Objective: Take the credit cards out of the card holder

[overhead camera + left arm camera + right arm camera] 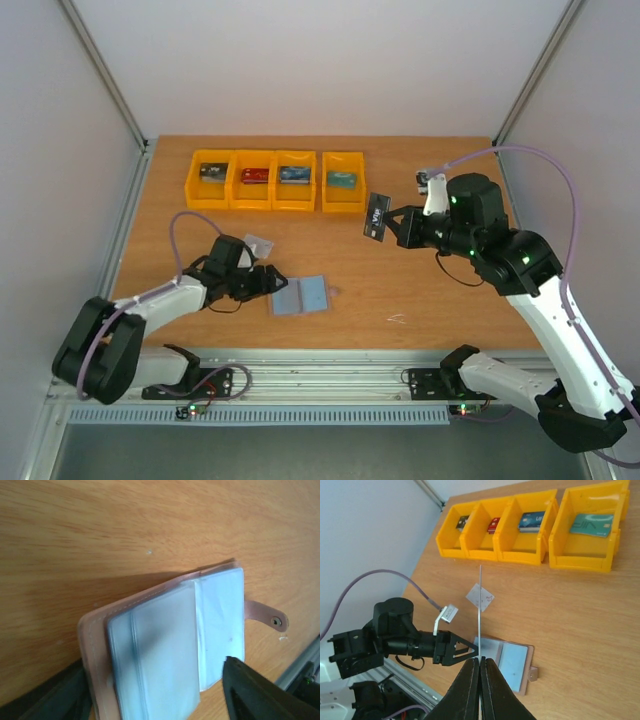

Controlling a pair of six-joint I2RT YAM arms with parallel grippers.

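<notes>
Blue-grey card holder (300,295) lies open on the wooden table (430,300) beside the spread left gripper (272,281), while the right gripper (388,222), pinching a dark credit card (376,217) near the yellow bins (343,206), would likely do best gripping firmly until low over one.

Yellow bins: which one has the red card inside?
The second bin from the left in the top view; the others hold a dark card, blue card and teal card.
</notes>
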